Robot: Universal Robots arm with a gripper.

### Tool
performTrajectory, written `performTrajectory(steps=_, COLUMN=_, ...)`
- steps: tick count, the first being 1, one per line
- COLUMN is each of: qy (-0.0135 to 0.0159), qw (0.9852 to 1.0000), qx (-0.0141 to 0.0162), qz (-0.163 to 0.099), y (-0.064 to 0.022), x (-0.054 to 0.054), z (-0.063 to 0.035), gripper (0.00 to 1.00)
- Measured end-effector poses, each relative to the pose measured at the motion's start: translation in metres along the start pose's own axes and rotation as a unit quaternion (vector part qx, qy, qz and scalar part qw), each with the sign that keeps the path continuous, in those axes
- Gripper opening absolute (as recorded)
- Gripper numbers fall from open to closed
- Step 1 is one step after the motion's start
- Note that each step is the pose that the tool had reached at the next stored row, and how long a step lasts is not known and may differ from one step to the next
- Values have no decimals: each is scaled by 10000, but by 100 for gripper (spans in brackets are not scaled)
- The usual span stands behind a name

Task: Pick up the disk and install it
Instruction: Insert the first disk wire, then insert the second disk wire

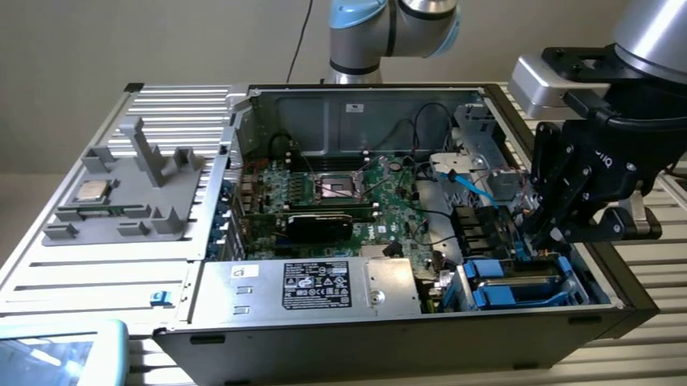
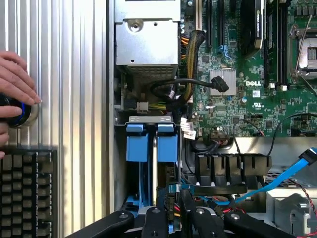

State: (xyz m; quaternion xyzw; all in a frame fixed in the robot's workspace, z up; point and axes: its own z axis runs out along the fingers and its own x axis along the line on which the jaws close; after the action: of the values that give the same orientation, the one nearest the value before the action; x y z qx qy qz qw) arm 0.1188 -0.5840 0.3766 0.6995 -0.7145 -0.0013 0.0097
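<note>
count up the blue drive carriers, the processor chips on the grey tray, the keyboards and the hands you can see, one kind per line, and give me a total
Blue drive carriers: 2
Processor chips: 1
Keyboards: 1
Hands: 1
Total: 5

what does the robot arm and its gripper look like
The arm has silver-grey metal tube sections with pale blue joint caps, and a thin dark cable runs beside it. At the wrist sits a light grey box-shaped block. The gripper is matte black with jointed linkage fingers, and it carries small white lettering on its side.
</note>
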Motion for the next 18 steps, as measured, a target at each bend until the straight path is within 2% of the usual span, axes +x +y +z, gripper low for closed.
performTrajectory(steps=18, qy=13, qw=9999, qx=1, qz=-144, y=0, x=-4, z=-1, gripper=24)
